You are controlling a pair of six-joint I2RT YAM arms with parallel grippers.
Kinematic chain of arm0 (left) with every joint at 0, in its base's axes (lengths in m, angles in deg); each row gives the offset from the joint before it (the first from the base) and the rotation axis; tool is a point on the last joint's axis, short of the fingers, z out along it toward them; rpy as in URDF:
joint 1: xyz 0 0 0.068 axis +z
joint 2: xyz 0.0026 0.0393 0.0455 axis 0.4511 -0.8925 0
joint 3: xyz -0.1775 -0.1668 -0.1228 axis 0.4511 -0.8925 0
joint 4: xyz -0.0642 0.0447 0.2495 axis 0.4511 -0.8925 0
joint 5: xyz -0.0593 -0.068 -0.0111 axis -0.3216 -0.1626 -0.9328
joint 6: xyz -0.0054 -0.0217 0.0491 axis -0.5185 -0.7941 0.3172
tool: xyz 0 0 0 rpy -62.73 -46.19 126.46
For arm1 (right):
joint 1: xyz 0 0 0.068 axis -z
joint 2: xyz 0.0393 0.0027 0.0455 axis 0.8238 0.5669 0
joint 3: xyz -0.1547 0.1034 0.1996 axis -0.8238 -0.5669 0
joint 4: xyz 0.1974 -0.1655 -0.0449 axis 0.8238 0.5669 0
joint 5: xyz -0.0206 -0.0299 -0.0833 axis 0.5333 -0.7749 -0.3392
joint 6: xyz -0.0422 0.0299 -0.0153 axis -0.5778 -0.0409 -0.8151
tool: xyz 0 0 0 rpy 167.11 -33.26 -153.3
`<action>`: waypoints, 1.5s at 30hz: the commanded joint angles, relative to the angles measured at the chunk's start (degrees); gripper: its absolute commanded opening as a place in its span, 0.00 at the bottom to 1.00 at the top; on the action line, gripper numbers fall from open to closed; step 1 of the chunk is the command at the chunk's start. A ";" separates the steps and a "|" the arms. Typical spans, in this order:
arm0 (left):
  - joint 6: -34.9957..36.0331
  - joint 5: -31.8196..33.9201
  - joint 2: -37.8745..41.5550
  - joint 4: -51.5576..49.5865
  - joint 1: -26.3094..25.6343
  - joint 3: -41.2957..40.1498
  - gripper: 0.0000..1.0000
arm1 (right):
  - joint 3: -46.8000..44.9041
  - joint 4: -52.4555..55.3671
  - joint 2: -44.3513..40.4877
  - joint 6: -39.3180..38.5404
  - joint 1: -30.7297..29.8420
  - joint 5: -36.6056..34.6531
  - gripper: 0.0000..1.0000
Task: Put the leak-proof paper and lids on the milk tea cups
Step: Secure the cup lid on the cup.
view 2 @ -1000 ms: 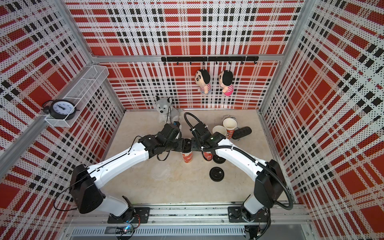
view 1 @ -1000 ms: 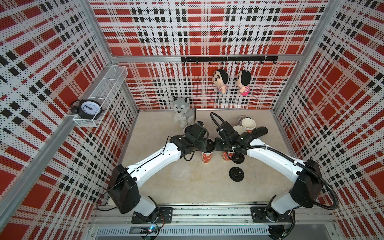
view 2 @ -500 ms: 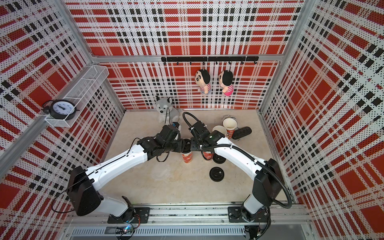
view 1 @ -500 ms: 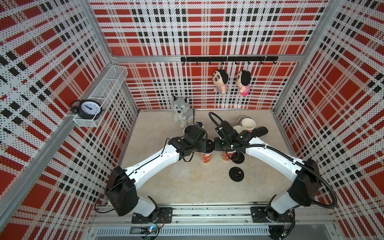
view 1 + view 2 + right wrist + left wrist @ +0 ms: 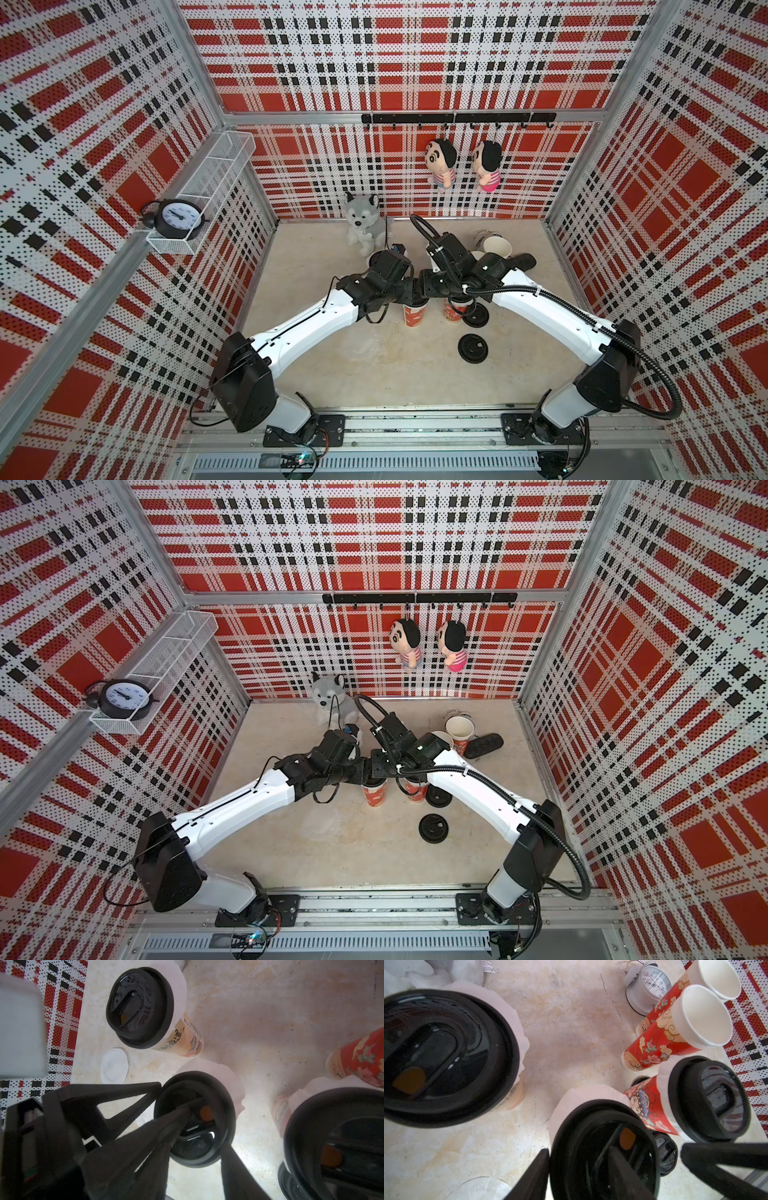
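Right pincer [image 5: 185,1113] apart above black lid [image 5: 199,1147]; left pincer [image 5: 613,1148] apart astride lidded cup [image 5: 414,319].

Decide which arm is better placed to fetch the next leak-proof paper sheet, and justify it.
Left, probably: the paper stack lies beside the open left end effector; the right end effector is also open, above a lid.

Glossy, probably plastic lids [image 5: 446,1057]; paper cups [image 5: 660,1043]

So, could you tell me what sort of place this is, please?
Probably a staged robot test booth, not a café: plaid walls, arms bolted to a rail, plush husky and dolls as props.
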 commanded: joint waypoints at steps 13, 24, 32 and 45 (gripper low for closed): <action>0.20 -1.03 -2.40 -8.23 -0.04 -3.25 0.49 | 0.57 0.04 5.36 0.43 0.14 -3.69 0.45; 0.90 -3.48 -1.61 -7.70 -0.21 -0.59 0.49 | -3.82 -0.72 6.74 1.01 1.40 -4.12 0.45; 0.37 -4.91 1.84 -7.70 -0.65 3.83 0.52 | -6.92 -0.89 5.85 1.37 1.42 -3.47 0.44; -4.18 -2.98 8.79 -6.86 1.93 -0.67 0.29 | -7.63 -0.59 5.31 1.31 1.42 -3.51 0.44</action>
